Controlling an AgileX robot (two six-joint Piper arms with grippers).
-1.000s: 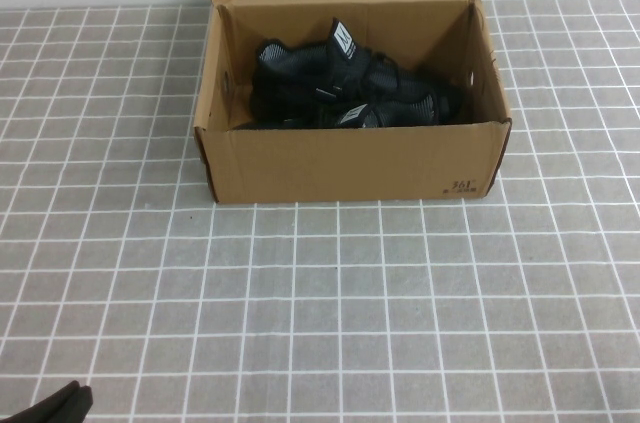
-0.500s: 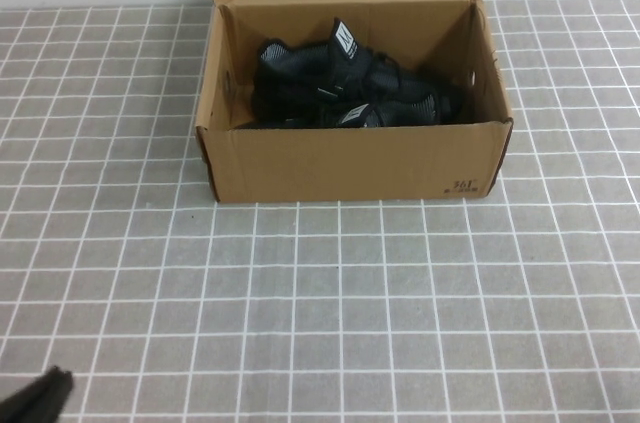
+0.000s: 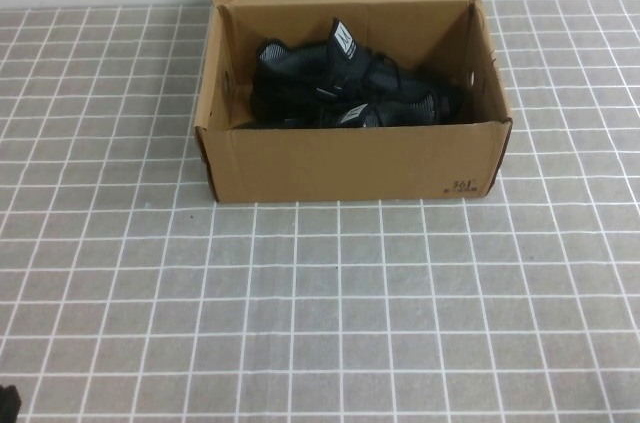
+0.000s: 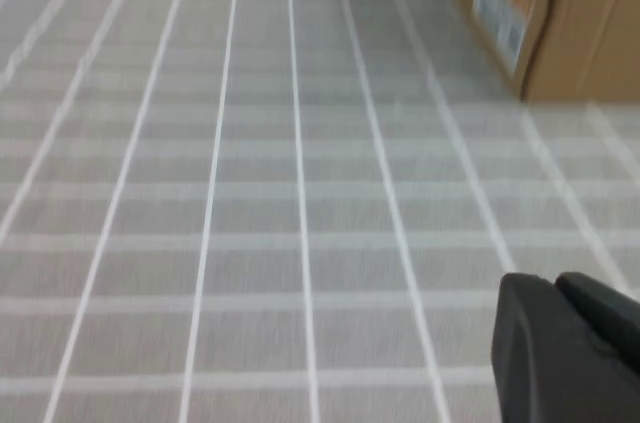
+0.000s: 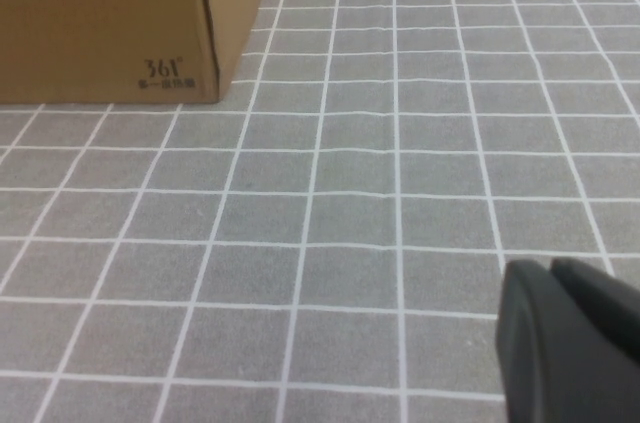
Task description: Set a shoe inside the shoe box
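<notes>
High view: two shoes lie inside the open shoe box [image 3: 350, 161] at the far middle of the tiled table [image 3: 320, 313]. Left wrist view: the left gripper [image 4: 570, 348] hangs clenched over bare tiles near the box's side. Right wrist view: the right gripper [image 5: 565, 338], clenched and empty, hangs over bare tiles away from the box's printed corner.

Lighting: even, diffuse, moderately bright; no glare. Shadows: dim interior of brown corrugated cardboard shoe box [image 3: 350, 158]. Focus: high view sharp; left wrist view soft throughout, blurred black hand [image 4: 565, 353] at 5 o'clock.
</notes>
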